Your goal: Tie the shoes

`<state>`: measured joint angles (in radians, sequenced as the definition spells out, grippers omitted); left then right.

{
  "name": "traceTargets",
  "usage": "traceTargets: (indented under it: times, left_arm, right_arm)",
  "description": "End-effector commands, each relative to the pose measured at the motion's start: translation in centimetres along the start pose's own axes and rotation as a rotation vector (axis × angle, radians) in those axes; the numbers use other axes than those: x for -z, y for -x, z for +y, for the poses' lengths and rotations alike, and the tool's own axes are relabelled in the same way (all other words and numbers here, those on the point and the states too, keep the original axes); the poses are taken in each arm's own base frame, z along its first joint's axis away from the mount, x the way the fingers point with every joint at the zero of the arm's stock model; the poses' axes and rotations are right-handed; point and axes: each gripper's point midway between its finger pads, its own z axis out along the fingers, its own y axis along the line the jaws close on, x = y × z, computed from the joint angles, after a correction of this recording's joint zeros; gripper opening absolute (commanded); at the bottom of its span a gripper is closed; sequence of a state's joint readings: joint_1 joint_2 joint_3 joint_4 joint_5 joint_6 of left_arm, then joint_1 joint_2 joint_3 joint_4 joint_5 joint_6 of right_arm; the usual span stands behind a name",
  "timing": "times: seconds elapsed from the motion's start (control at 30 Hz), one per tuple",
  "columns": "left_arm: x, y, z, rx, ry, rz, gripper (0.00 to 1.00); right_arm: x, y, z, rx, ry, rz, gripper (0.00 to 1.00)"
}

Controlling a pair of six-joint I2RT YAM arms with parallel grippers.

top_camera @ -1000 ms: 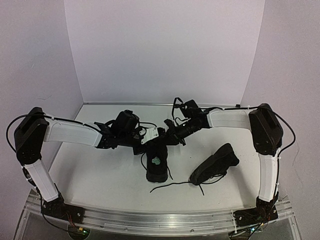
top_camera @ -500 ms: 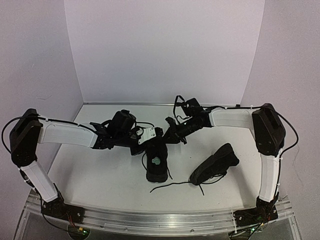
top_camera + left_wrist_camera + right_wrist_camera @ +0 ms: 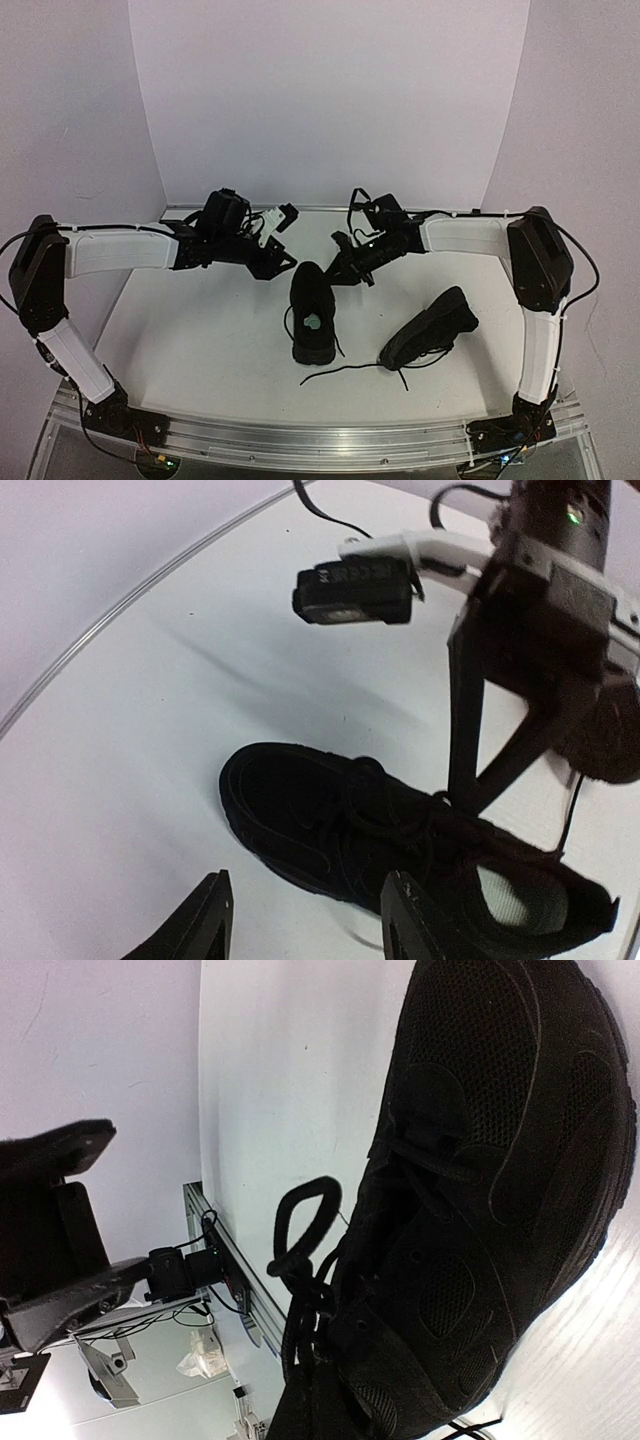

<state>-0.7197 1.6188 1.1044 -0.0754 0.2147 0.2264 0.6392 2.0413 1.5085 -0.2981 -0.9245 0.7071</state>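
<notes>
One black shoe (image 3: pixel 312 312) stands upright mid-table with its pale insole label (image 3: pixel 315 322) showing, toe towards the back. It also shows in the left wrist view (image 3: pixel 330 820) and the right wrist view (image 3: pixel 490 1190). The other shoe (image 3: pixel 432 326) lies on its side to the right. My right gripper (image 3: pixel 341 267) is down at the first shoe's laces, its fingers (image 3: pixel 461 720) converging there, shut on a lace. A lace loop (image 3: pixel 300 1222) stands out beside it. My left gripper (image 3: pixel 282 216) is open and empty, raised behind and left of the shoe, its fingertips (image 3: pixel 208 920) apart.
A loose lace end (image 3: pixel 345 371) trails across the table in front of both shoes. The back wall and side walls close in the white table (image 3: pixel 200 340). An aluminium rail (image 3: pixel 320 440) runs along the near edge.
My left gripper has let go at the shoe's laces and moved up, back and to the left, away from the shoe. The right gripper has stayed at the laces.
</notes>
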Motion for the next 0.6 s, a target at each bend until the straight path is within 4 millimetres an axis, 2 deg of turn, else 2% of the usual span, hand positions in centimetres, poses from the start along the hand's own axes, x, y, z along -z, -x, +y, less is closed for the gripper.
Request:
traceTargets:
  times: [0.0, 0.23, 0.57]
  left_arm:
    - [-0.7, 2.4, -0.4, 0.264, -0.105, -0.026, 0.54]
    - [-2.2, 2.9, -1.8, 0.453, -0.246, -0.013, 0.59]
    - [-3.8, 1.9, -2.4, 0.539, -0.301, 0.022, 0.59]
  right_arm:
    - [2.0, 0.9, 3.1, 0.086, 0.04, -0.059, 0.0]
    - [2.0, 0.7, 3.7, 0.099, 0.045, -0.059, 0.0]
    - [1.8, 0.5, 4.2, 0.112, 0.049, -0.053, 0.0]
